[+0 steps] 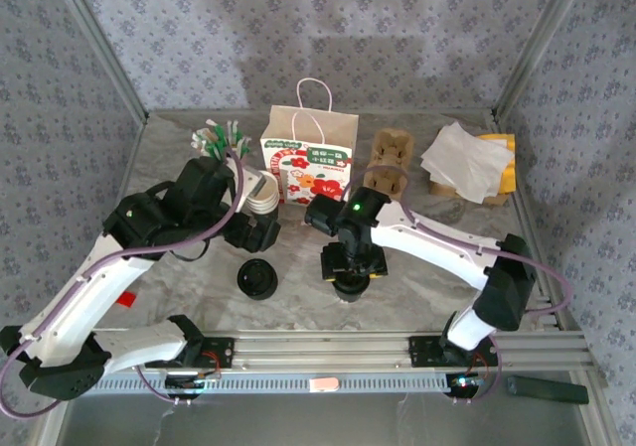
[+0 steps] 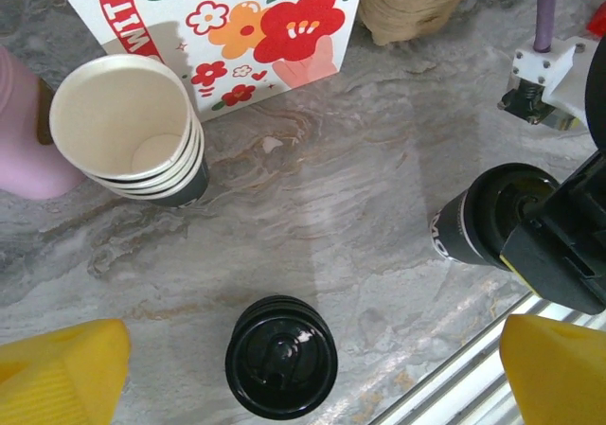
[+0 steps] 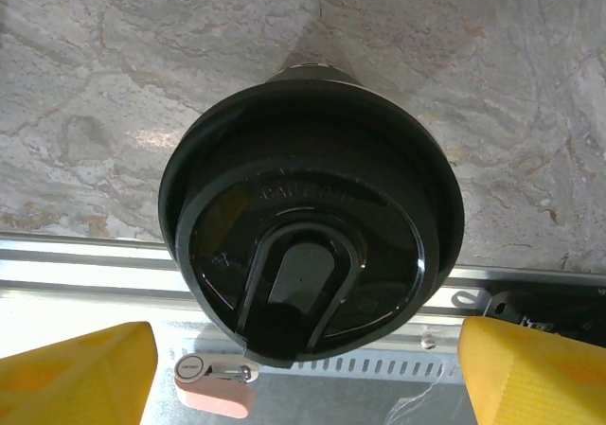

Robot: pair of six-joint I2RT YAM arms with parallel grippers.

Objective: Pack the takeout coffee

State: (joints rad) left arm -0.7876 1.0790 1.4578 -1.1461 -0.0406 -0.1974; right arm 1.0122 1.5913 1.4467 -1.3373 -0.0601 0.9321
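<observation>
Coffee cup with black lid upright on the marble surface near its front edge, right jaws spread on either side, not gripping. Paper bag upright at 12 o'clock from it, right arm in between. Pile of lids at 9 o'clock, stack of empty cups at 11. Left jaws released wide near that pile, holding nothing.

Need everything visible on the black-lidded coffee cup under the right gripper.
The takeout coffee is a small dark-sided paper cup under a round black plastic lid with a raised sip tab. It stands upright on the grey marbled table, near the front rail. The right gripper hangs over it, open, yellow fingers either side and clear of the lid.
</observation>
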